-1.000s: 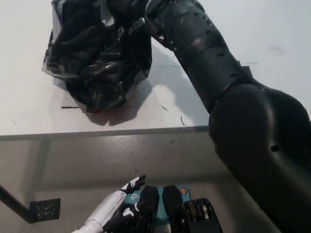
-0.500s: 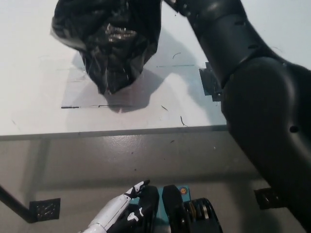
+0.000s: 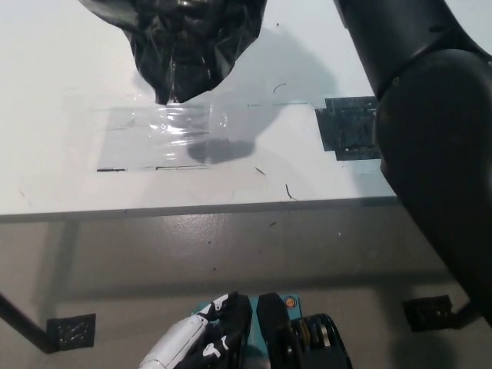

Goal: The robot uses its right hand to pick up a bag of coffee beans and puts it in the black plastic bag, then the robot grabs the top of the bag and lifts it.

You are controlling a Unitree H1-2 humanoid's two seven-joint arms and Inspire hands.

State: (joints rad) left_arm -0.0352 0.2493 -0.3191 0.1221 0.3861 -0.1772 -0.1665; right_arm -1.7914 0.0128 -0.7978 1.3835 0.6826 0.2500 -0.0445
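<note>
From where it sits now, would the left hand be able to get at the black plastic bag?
Probably not without a long reach. The left hand rests low, below the table edge, while the black plastic bag hangs at the far top.

The black plastic bag [image 3: 188,46] was cut off by the top edge, hiding its top and whatever gripped it. The right arm [image 3: 430,115] ran out of frame, hand unseen. The left hand [image 3: 192,346] was cropped at the bottom.
</note>
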